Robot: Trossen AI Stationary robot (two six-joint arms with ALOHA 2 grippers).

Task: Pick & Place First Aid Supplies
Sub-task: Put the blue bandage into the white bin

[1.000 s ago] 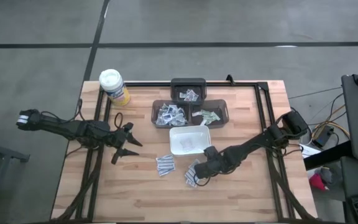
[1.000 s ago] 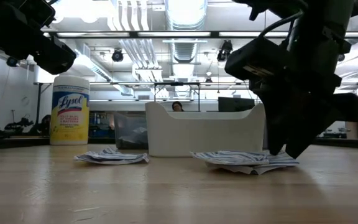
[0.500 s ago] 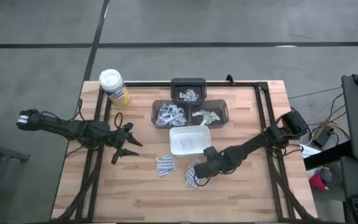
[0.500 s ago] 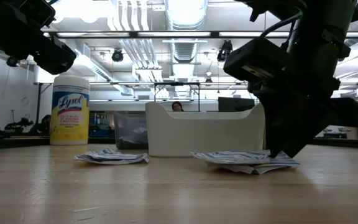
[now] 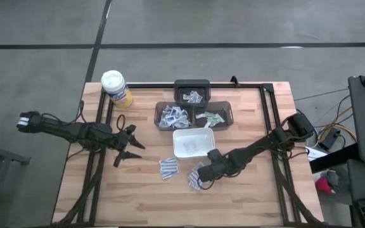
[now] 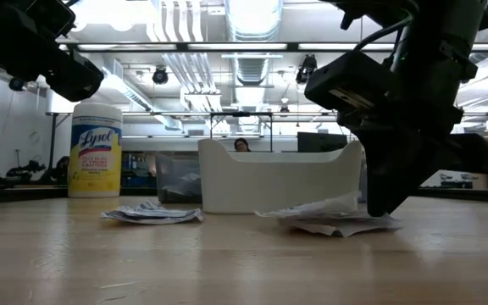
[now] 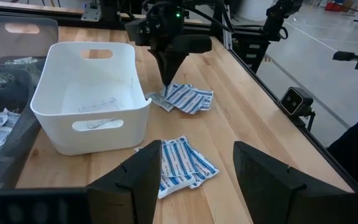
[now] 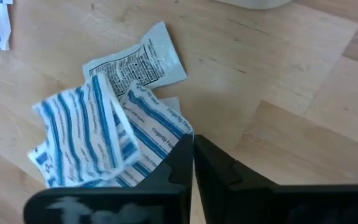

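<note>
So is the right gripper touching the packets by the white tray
Touching. In the right wrist view the right gripper has its jaws shut on the edge of a blue-striped packet in the pile; the low view shows that packet's edge lifted at the fingertips.

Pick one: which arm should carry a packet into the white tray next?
Right. The right gripper is already shut on a packet in the pile beside the white tray. The left gripper hangs open, off to the table's left, holding nothing.
</note>
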